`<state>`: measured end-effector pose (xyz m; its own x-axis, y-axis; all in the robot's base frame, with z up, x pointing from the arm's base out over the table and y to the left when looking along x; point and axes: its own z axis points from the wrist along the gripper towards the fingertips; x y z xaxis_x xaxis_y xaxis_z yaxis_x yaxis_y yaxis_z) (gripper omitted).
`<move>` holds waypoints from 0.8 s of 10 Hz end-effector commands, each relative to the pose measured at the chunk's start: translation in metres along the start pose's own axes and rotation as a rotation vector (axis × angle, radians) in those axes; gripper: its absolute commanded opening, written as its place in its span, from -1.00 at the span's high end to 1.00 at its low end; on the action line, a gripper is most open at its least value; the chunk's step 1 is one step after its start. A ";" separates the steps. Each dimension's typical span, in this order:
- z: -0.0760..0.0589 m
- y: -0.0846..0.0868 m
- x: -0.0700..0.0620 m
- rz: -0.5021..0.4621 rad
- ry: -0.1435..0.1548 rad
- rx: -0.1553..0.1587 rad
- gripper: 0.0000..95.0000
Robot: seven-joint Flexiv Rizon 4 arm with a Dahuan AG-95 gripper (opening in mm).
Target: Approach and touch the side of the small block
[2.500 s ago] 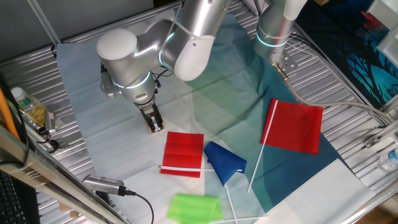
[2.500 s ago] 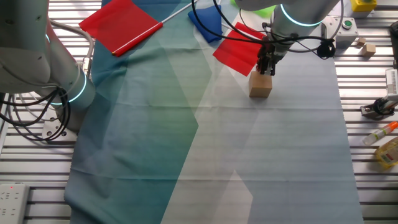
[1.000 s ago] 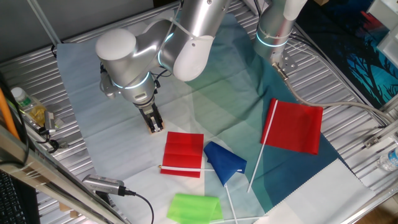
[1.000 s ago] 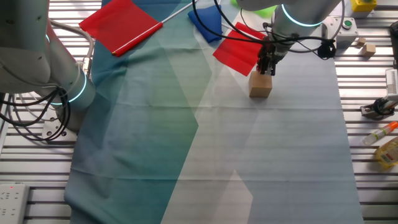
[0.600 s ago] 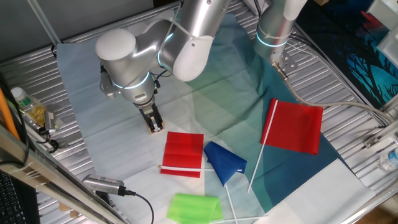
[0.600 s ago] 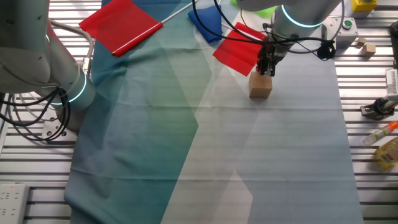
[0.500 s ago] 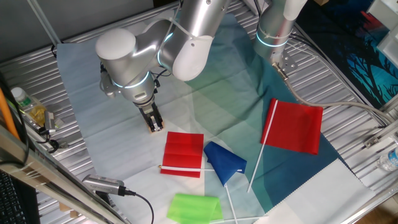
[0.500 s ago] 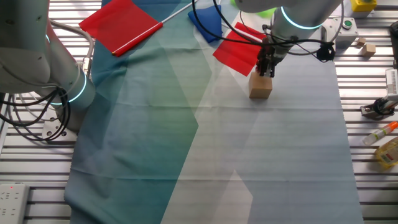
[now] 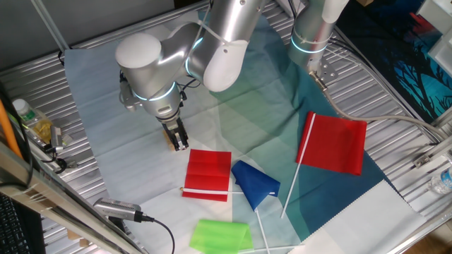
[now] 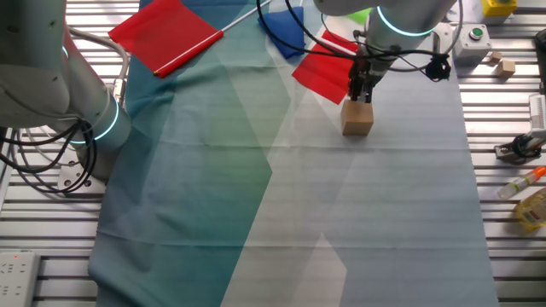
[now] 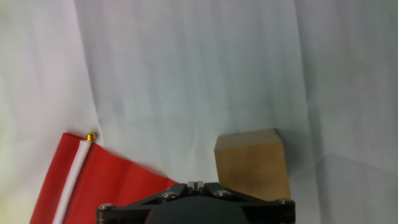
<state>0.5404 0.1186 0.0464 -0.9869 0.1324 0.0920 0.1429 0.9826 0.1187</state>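
Observation:
The small block [image 10: 357,119] is a tan wooden cube on the pale cloth. In the hand view the block [image 11: 252,165] lies just right of my fingertips. My gripper [image 10: 362,95] is shut and empty, its tips low at the block's far side, next to the folded red flag [image 10: 324,72]. I cannot tell whether the tips touch the block. In one fixed view my gripper [image 9: 180,142] hides nearly all of the block. In the hand view the gripper [image 11: 196,185] shows its fingers pressed together, with the red flag [image 11: 93,180] at the lower left.
A folded red flag [image 9: 208,174], a blue flag [image 9: 254,180], a green flag [image 9: 220,234] and a larger red flag [image 9: 339,143] lie on the cloth. A second arm [image 10: 51,77] stands at one side. Small items [image 10: 533,205] lie on the metal table edge.
My arm has shifted a little sideways and the gripper has slid slightly along the block's far side. The block has not moved.

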 end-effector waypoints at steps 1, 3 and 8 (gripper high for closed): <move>-0.006 0.006 -0.005 0.006 0.005 0.000 1.00; -0.013 0.010 -0.016 -0.010 0.014 0.009 1.00; -0.017 0.003 -0.023 -0.028 0.026 0.020 1.00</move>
<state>0.5631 0.1163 0.0627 -0.9885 0.0999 0.1132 0.1117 0.9884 0.1033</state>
